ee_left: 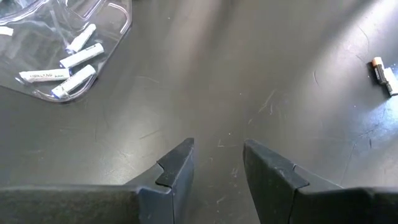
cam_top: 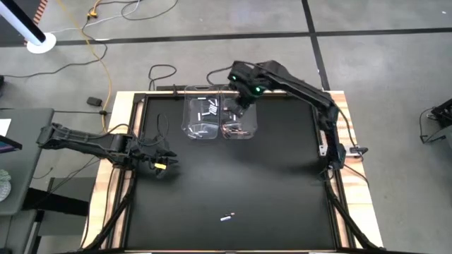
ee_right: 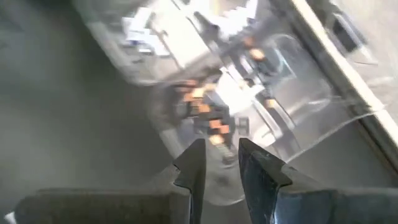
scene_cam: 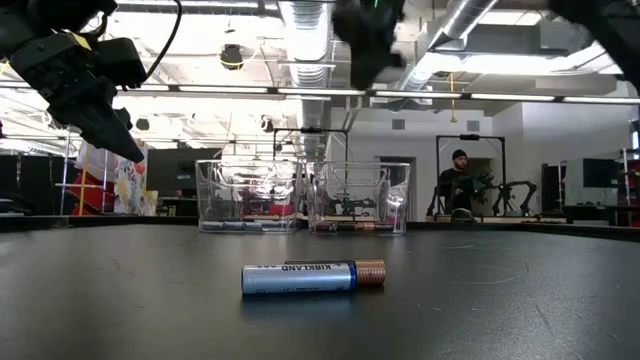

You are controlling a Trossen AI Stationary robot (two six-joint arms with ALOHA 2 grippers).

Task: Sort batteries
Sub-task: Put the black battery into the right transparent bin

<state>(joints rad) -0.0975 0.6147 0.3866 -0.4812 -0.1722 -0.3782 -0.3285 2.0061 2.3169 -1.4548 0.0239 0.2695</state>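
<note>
Two batteries [scene_cam: 313, 277], one silver-blue and one dark with a copper end, lie side by side on the black table near the front edge [cam_top: 226, 218]; they also show in the left wrist view [ee_left: 385, 74]. More batteries lie in two clear bins at the far middle: white ones in the left bin [cam_top: 201, 116] [ee_left: 68, 56], dark copper-ended ones in the right bin [cam_top: 239, 121] [ee_right: 211, 112]. My right gripper [ee_right: 221, 162] hangs open high above the right bin [cam_top: 244, 99], nothing between its fingers. My left gripper [ee_left: 217, 162] waits open above the table's left side [cam_top: 164, 156].
The two bins [scene_cam: 250, 197] [scene_cam: 360, 197] stand side by side, touching, close to the table's far edge. A raised wooden rim [cam_top: 120, 127] frames the black table. Beyond the table, a person [scene_cam: 458, 185] stands in the room behind.
</note>
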